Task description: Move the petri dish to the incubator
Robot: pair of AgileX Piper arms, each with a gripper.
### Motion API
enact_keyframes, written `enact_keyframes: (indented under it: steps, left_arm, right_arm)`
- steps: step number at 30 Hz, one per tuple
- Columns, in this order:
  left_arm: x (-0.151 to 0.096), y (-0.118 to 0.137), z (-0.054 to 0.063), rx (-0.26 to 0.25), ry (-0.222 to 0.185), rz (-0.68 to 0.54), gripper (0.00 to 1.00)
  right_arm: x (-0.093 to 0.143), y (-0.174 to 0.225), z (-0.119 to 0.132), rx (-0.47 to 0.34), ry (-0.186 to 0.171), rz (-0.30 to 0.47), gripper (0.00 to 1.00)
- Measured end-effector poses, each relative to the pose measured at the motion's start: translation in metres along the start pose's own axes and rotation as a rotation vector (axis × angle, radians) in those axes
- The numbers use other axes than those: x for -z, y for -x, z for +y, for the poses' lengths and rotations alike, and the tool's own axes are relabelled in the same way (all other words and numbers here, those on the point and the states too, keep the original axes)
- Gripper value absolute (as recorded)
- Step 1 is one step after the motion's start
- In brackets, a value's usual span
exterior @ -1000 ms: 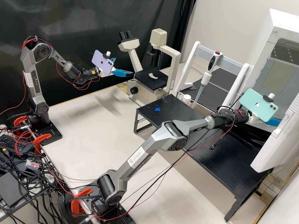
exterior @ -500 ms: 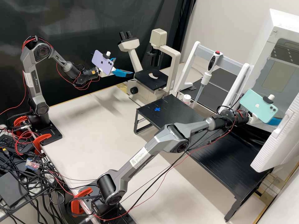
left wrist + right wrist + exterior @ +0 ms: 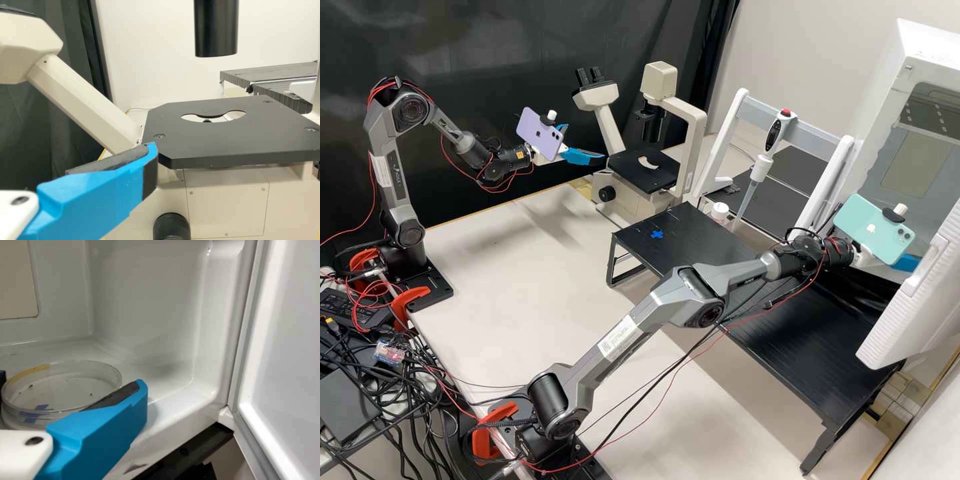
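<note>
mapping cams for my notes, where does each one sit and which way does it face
High view: fixed off the arms, looking forward and down; left arm and right arm show.
Left wrist view: on that wrist, facing the microscope; a blue finger shows.
Right wrist view: on that wrist, facing into the incubator; a blue finger shows against the petri dish.
High and left wrist views share the microscope.

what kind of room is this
Probably a biology lab: there's a microscope, a pipette on a stand, and a petri dish at the incubator
</note>
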Motion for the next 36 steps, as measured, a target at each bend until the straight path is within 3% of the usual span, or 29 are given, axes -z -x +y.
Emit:
enact_keyframes:
  steps: [8,11,16,24,28,32,36]
  left_arm:
    - [0.0,0.0,0.0,0.0,0.0,0.0,1.0]
    - [0.0,0.0,0.0,0.0,0.0,0.0,1.0]
    - [0.0,0.0,0.0,0.0,0.0,0.0,1.0]
    - [0.0,0.0,0.0,0.0,0.0,0.0,1.0]
    - [0.0,0.0,0.0,0.0,0.0,0.0,1.0]
    - [0.0,0.0,0.0,0.0,0.0,0.0,1.0]
    - [0.0,0.0,0.0,0.0,0.0,0.0,1.0]
  right_arm:
    - [-0.003,0.005,-0.002,0.027,0.008,-0.02,1.0]
    - [0.0,0.011,-0.001,0.044,0.032,-0.005,1.0]
    - [0.002,0.022,0.006,0.058,0.034,0.01,1.0]
    - [-0.01,0.046,0.026,0.058,0.012,-0.023,1.0]
    - [-0.022,0.063,0.031,0.043,-0.018,-0.056,1.0]
    - [-0.031,0.076,0.039,-0.006,-0.019,-0.049,1.0]
    - [-0.045,0.104,0.04,-0.025,-0.046,-0.035,1.0]
